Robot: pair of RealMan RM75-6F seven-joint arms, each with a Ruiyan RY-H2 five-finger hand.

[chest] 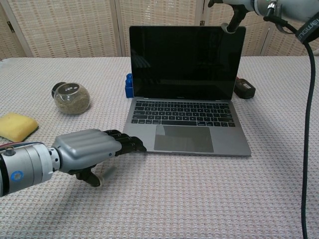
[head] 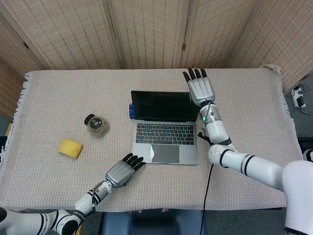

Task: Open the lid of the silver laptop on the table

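Laptop (chest: 187, 84) lid up; jar (chest: 71, 98) holds grains; both hands (head: 124, 169) (head: 200, 88) flat, empty.

A rectangular table (head: 254, 98) covered in a beige woven cloth carries an open silver laptop (head: 166, 141) near its middle. A small blue object (head: 131, 111) sits just beside the laptop's left rear corner. Toward the left edge lie a round glass jar (head: 97, 125) and a yellow sponge (head: 70, 148). A small dark object (chest: 244, 88) lies behind the laptop's right side.

From the chest view the right hand (chest: 234, 12) runs off the top edge, its thumb, a fingertip and part of the palm and wrist showing near the lid's top right corner. The laptop (head: 165, 128) screen hides part of a blue object (head: 131, 111), and a dark object (chest: 244, 88) shows past its right edge; neither can be identified.
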